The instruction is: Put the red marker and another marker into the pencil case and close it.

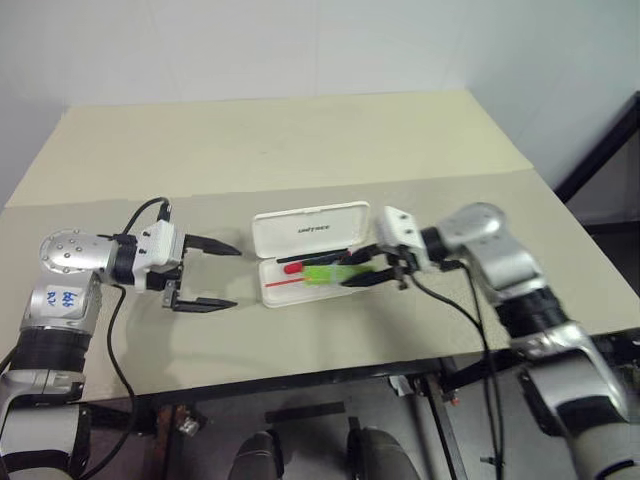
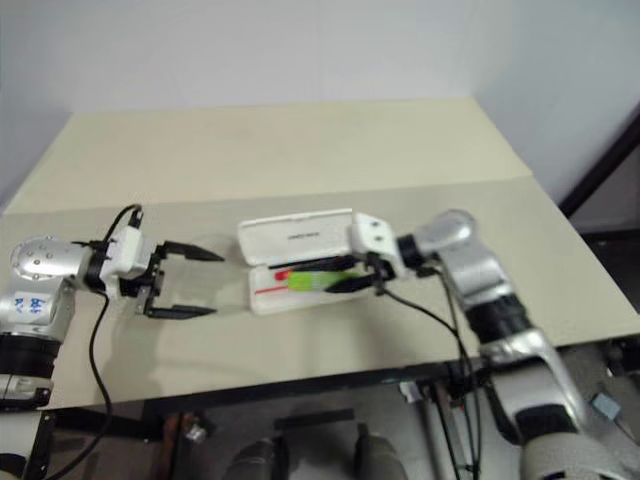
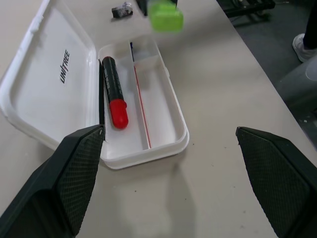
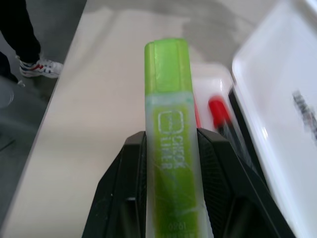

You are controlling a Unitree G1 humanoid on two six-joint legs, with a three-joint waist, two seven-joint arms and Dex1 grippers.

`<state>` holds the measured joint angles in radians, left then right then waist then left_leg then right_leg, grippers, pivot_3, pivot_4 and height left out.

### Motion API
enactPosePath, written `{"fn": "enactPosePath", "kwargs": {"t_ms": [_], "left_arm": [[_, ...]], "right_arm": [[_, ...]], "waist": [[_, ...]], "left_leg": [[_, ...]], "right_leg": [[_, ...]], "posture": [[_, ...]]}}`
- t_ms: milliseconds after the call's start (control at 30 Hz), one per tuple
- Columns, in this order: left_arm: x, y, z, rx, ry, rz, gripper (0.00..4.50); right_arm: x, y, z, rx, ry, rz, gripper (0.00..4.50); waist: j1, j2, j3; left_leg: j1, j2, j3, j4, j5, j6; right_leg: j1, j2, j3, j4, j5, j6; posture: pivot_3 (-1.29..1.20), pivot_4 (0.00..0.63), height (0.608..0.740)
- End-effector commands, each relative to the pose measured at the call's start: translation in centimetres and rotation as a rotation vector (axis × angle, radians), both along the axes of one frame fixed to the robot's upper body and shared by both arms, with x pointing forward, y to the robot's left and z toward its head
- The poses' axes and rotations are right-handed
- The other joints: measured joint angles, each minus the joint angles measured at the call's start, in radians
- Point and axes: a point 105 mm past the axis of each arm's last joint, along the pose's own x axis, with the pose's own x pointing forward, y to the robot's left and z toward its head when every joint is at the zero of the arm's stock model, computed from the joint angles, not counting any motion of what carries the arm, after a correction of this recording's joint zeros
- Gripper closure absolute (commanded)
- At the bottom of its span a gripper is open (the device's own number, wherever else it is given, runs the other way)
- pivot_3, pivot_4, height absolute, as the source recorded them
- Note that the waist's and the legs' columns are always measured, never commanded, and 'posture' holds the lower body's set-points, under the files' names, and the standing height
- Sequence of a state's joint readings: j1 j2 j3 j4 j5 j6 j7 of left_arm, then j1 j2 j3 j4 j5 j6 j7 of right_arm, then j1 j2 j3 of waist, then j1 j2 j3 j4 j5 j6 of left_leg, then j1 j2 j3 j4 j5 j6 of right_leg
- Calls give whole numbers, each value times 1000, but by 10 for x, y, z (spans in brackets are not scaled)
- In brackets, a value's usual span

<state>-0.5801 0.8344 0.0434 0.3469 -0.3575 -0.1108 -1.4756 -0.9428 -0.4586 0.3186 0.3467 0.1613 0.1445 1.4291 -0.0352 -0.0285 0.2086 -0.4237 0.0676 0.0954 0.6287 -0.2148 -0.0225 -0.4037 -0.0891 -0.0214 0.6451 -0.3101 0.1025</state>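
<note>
Red marker [image 3: 114,93] already lies in the open case [image 1: 312,230]. Right gripper [image 1: 358,271] jaws clamped on the green marker [image 4: 170,144], held over the case tray, not yet dropped. Left gripper [image 1: 215,275] jaws spread wide, empty, beside the case. Left: drop green, shut lid. Small grey piece [image 3: 122,10] on counter [image 1: 300,140] beyond the case, not blocking

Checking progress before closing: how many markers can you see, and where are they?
2. The red marker lies inside the open pencil case. The green highlighter is held in the right gripper above the case. Nothing suggests another is hidden.
</note>
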Motion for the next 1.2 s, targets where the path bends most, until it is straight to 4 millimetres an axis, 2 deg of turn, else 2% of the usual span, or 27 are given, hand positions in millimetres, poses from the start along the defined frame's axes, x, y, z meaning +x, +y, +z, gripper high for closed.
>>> {"fn": "enactPosePath", "kwargs": {"t_ms": [33, 267, 467, 667, 1067, 1200], "left_arm": [[-5, 6, 12, -11, -59, 27, 0], [-15, 6, 7, -32, -54, 62, 0], [-20, 6, 3, -45, -41, 91, 0], [-21, 4, 2, -56, -41, 99, 0], [-19, 0, 3, -65, -51, 96, 0], [-19, -2, 2, -66, -51, 95, 0]], "right_arm": [[-1, 19, 2, -10, -39, 61, 3404], [-8, 41, -11, -36, -6, 134, 3404], [3, 47, -17, -35, 4, 91, 3404], [13, 45, -18, -44, -1, 58, 3404], [20, 41, -29, -71, 3, 51, 3404], [24, 44, -21, -22, -35, 48, 3404]], "waist": [[1, 0, 0], [6, -1, -1], [3, -1, -1], [1, -2, -1], [1, -2, -1], [0, -2, -1]], "left_leg": [[0, 0, 0, 0, 0, 0], [-5, 1, 1, 1, -1, -1], [-5, 1, 1, 0, 0, -1], [-5, 1, 1, 0, 0, -1], [-5, 1, 2, -1, -1, -2], [-5, 1, 2, -1, -1, -2]], "right_leg": [[-1, 0, 0, 0, 0, 0], [-5, 0, 1, 1, 0, 0], [-6, 1, 1, 2, 0, 0], [-6, 1, 1, 2, 0, 0], [-7, 1, 2, 1, 0, 0], [-7, 1, 2, 1, 0, 0]], "posture": [[0, 150, 740], [0, 150, 740], [0, 150, 740], [0, 150, 740], [0, 150, 740], [0, 150, 740]]}}
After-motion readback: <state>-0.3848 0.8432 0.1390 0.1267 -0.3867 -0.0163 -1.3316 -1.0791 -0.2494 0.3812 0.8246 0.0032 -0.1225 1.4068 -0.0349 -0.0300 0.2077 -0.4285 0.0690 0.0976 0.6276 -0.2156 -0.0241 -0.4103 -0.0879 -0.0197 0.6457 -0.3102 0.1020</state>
